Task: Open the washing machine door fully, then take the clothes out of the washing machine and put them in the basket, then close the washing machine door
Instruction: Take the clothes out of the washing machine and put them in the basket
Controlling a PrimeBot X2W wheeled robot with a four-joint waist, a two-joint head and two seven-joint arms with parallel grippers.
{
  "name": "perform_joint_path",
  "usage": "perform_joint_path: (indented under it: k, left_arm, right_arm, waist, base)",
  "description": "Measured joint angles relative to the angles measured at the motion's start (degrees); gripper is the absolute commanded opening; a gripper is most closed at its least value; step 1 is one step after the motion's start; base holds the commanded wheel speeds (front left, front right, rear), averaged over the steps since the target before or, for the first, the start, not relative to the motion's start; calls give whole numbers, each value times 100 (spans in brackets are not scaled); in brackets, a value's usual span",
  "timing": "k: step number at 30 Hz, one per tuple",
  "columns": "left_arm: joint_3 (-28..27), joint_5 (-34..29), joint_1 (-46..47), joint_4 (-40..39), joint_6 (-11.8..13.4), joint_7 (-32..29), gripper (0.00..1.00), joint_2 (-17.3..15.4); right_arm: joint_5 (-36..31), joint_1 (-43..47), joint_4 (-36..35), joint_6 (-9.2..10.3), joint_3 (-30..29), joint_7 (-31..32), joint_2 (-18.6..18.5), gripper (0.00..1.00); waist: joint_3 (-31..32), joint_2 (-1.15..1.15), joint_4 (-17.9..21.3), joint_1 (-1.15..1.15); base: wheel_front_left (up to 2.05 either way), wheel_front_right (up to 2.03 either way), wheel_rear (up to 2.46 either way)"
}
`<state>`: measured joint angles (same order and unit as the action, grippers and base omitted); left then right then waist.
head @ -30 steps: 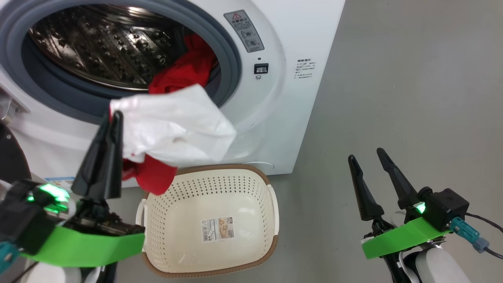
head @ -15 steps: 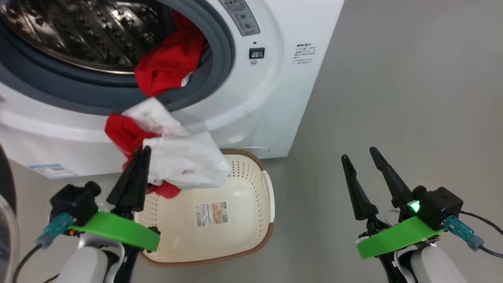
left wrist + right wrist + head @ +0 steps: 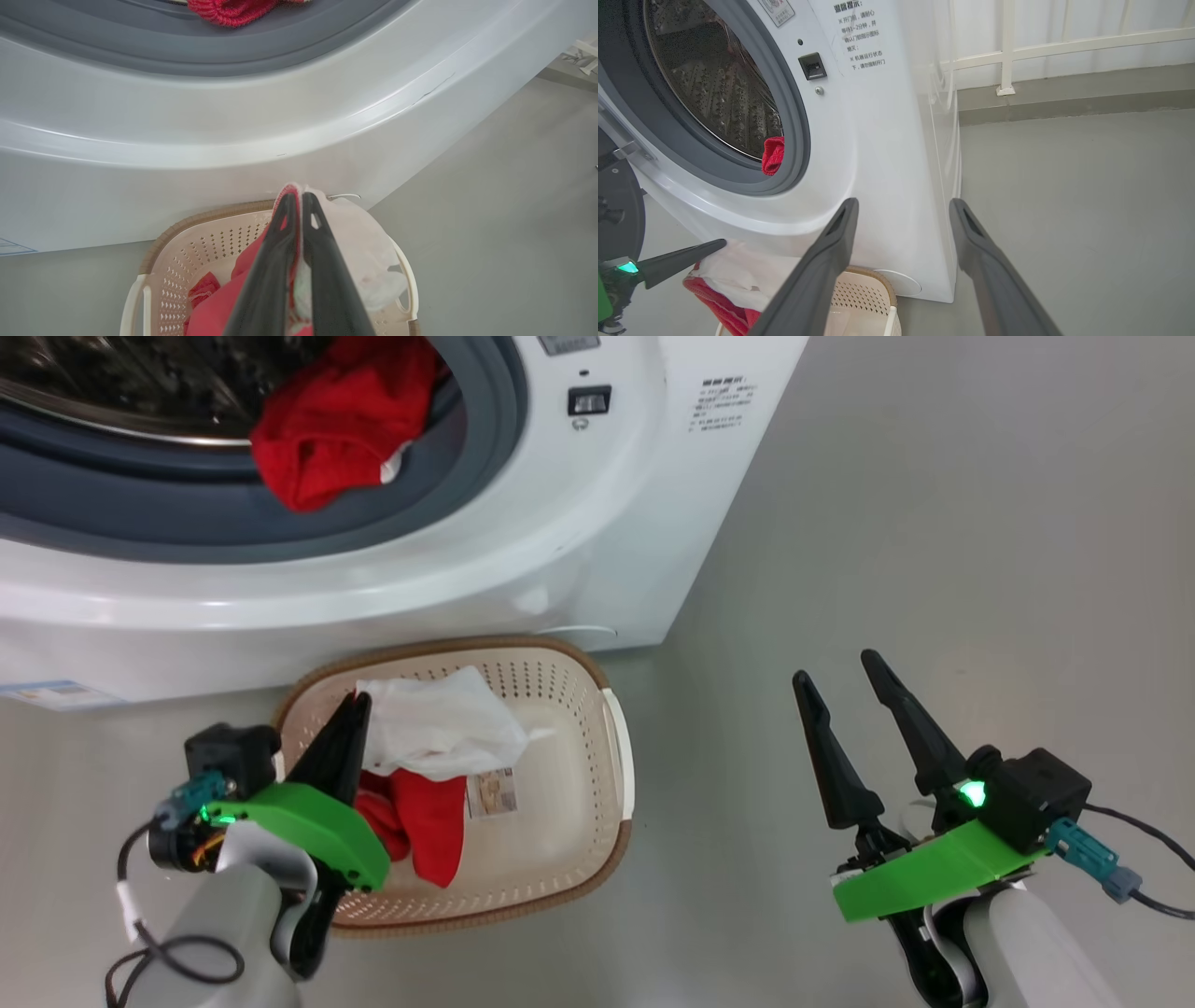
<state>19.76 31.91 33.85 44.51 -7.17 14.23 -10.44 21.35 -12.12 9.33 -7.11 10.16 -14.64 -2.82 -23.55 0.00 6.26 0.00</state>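
Note:
My left gripper (image 3: pixel 359 700) is shut on a red and white garment of the clothes (image 3: pixel 439 723), which hangs down inside the cream basket (image 3: pixel 611 728). The left wrist view shows both fingers pressed together on that fabric (image 3: pixel 219 308) over the basket (image 3: pixel 187 228). Another red garment (image 3: pixel 336 420) lies on the grey ring in the mouth of the washing machine (image 3: pixel 523 579). My right gripper (image 3: pixel 834 666) stands open and empty over the floor to the right. A black part of the open washing machine door (image 3: pixel 616 210) shows at the left edge of the right wrist view.
The basket stands on the grey floor (image 3: pixel 934 523) right against the machine's front. Open floor stretches to the right of the machine. A white railing (image 3: pixel 1008 51) and a low kerb run behind it.
My left gripper has come down and back from the drum mouth, carrying the red and white garment into the basket. The head camera has tilted downward. The right gripper has moved down a little.

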Motion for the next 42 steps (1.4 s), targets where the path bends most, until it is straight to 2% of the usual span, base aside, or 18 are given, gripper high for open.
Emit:
perform_joint_path:
  k: [7,17,18,20,21,22,30,35,42]
  left_arm:
    - [611,54,595,1120,0,7,0,-92]
    - [1000,187,850,1992,-1,7,0,-141]
    - [1032,215,852,2025,-1,7,4,-141]
    - [1083,315,881,2062,-1,7,44,-142]
    - [1116,378,903,2064,-1,7,82,-143]
    - [1149,422,934,2064,-1,7,100,-143]
    - [1212,581,998,1994,-1,7,100,-156]
    - [1166,608,940,1607,-1,7,100,-152]
    - [690,433,465,837,-1,7,100,-130]
  right_arm:
    - [66,-149,27,0,115,0,-3,100]
    - [276,-256,9,0,175,0,-4,100]
    - [282,-256,9,0,176,0,-4,100]
    - [285,-258,9,0,181,0,-4,100]
    - [288,-258,10,0,182,0,-4,100]
    - [300,-259,10,0,181,0,-4,100]
    - [332,-346,90,0,144,0,-3,100]
    - [278,-345,137,0,21,0,-3,100]
    - [166,-328,171,0,-107,0,-4,100]
  waist:
    - [-351,0,129,0]
    - [-702,0,424,1]
    - [-727,0,444,0]
    - [-771,0,473,0]
    - [-789,0,482,0]
    - [-804,0,485,0]
    - [-723,0,405,0]
    - [-535,0,328,0]
    - [-159,0,201,0]
  base:
    - [0,0,0]
    - [0,0,0]
    - [0,0,0]
    - [0,0,0]
    - [0,0,0]
    - [0,0,0]
    - [0,0,0]
    - [0,0,0]
    - [0,0,0]
